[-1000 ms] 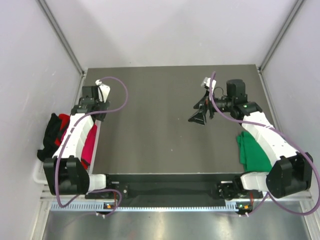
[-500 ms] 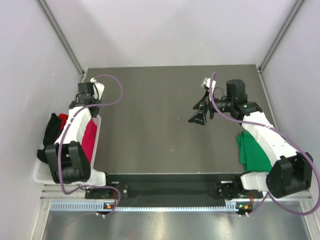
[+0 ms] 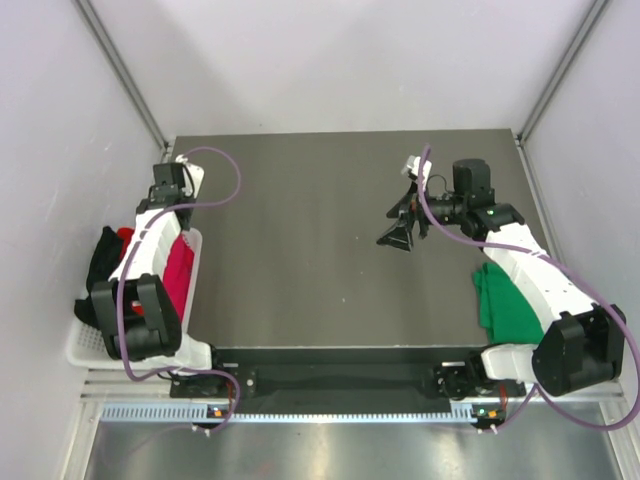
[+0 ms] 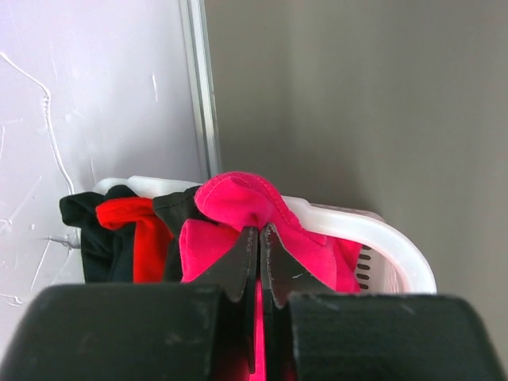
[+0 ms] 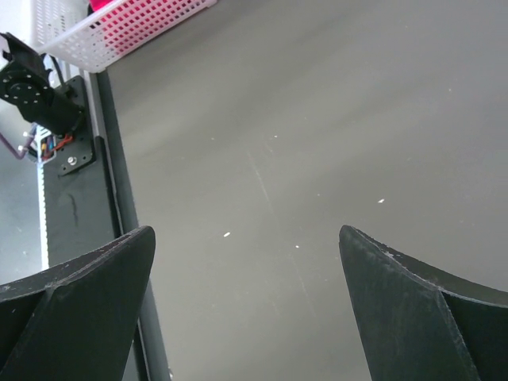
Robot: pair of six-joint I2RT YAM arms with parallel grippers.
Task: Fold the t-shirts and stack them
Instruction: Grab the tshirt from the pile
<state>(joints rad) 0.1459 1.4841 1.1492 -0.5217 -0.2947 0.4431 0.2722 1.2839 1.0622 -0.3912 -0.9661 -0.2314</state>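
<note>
In the left wrist view my left gripper (image 4: 259,230) is shut on a fold of the crimson-pink t-shirt (image 4: 238,200), pinching it at the top of the pile. That pink t-shirt (image 3: 180,275) lies in a white basket (image 3: 85,350) at the table's left edge. A red t-shirt (image 4: 135,226) and a black t-shirt (image 4: 83,210) hang beside it in the basket. A dark green t-shirt (image 3: 505,305) lies at the table's right edge under my right arm. My right gripper (image 3: 400,225) hovers open over the bare tabletop, nothing between its fingers (image 5: 95,278).
The dark grey table (image 3: 320,250) is bounded by white walls on three sides. The basket's white rim (image 4: 381,234) curves in front of the left gripper, close to a metal rail (image 4: 198,87) in the wall corner. A black bar (image 3: 340,380) runs along the near edge.
My left gripper has closed on the pink t-shirt, and the left arm has swung left and back over the basket. The right arm has not moved.
</note>
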